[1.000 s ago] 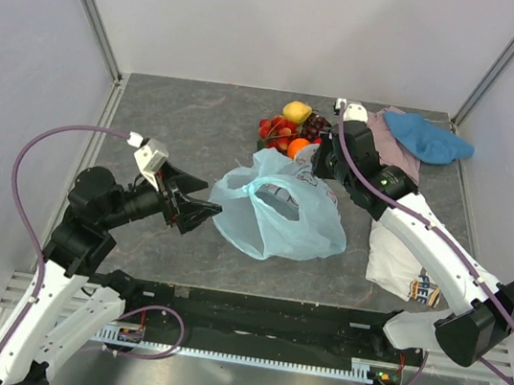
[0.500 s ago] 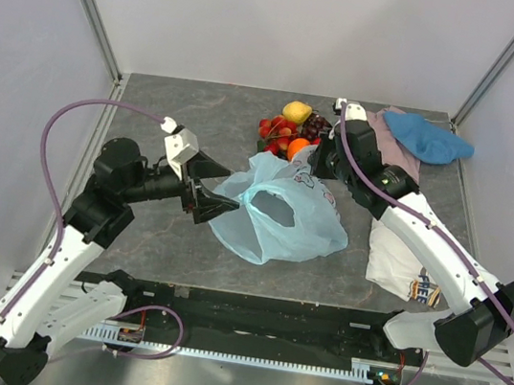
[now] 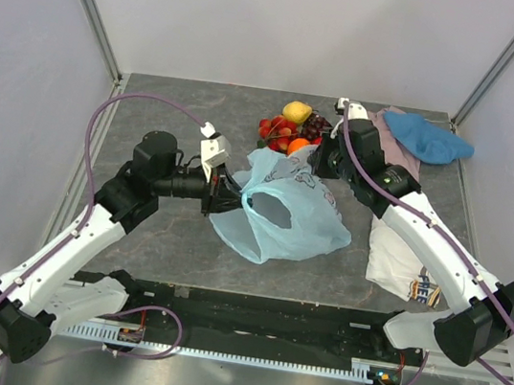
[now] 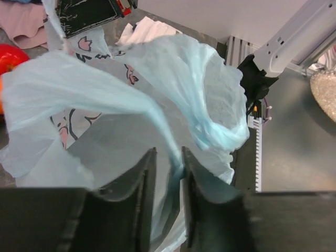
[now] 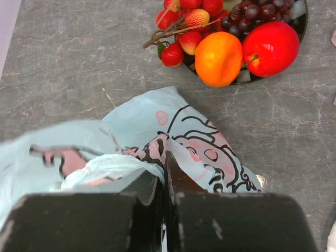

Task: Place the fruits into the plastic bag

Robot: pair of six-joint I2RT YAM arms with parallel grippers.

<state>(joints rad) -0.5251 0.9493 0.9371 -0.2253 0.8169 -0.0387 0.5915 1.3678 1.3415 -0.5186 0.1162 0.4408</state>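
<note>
Across the grey marbled desk [image 3: 182, 114], walled by pale panels on three sides, the white-and-black left arm [image 3: 87, 225] reaches high from the near left corner, elbow bent outward and wrist level, pointing right. Its tool [image 3: 223, 194] meets the left rim of the thin light-blue translucent plastic bag [image 3: 295, 227]. Seen from the wrist, the two dark fingers [image 4: 142, 178] stand narrow, with a twisted strip of the bag's handle caught in the slit between them.

The white-and-black right arm [image 3: 424, 237] runs diagonally from the near right corner toward the far middle. Its tool [image 3: 325, 159] is clamped tight on the bag's far edge, film pinched between the pads. The bag lies mid-desk, its mouth stretched between both tools and gaping upward.

Bare desk lies open at the far left and along the near edge. On the right, a folded white cloth [image 3: 401, 263] lies under the right arm, and a pink cloth [image 3: 400, 154] topped by a blue cloth [image 3: 429, 139] fills the far corner.

Just beyond the bag, a dark-rimmed plate [image 5: 303, 18] carries the pile of fruits [image 3: 290, 130]: red apple [image 5: 270, 47], orange [image 5: 226, 58], yellow lemon [image 3: 296, 111], purple grapes [image 5: 252, 13] and small red berries [image 5: 181, 39].

Pink-and-black cartoon faces and a heart are printed on the bag, with no words legible. Blue lettering on the white cloth is too small to read.
</note>
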